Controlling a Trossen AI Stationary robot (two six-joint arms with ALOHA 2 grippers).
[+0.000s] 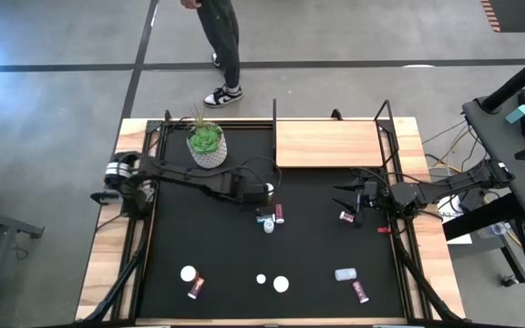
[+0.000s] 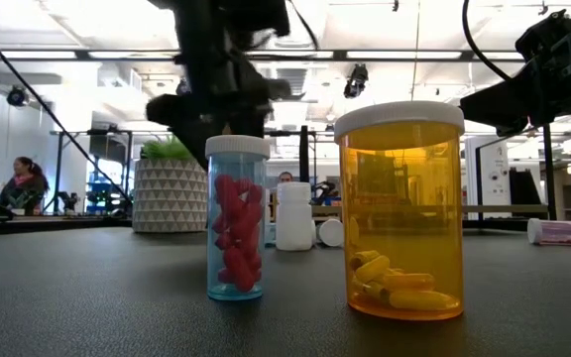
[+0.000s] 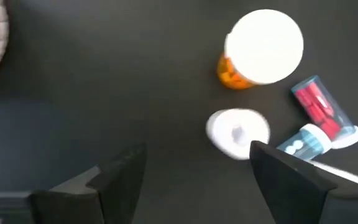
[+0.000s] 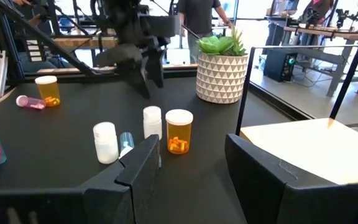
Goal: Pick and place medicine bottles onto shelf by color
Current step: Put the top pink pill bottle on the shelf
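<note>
My left gripper (image 1: 259, 202) hangs open above the middle of the black mat, pointing steeply down, nothing between its fingers (image 3: 194, 149). Beneath and beside it stand an orange white-capped bottle (image 3: 263, 46) and a white bottle (image 3: 236, 132). A blue bottle of red pills (image 3: 322, 109) and a small blue one (image 3: 303, 143) lie on their sides there. My right gripper (image 1: 346, 196) waits level at the mat's right, open and empty (image 4: 191, 149). The light-wood shelf (image 1: 331, 144) lies at the far right. More bottles are scattered along the near edge (image 1: 282, 284).
A white pot with a green plant (image 1: 207, 146) stands at the far left of the mat. A pink bottle (image 1: 346, 217) lies close to my right gripper. Black posts (image 1: 388, 118) rise at the shelf's ends. A person (image 1: 221, 46) stands beyond the far edge.
</note>
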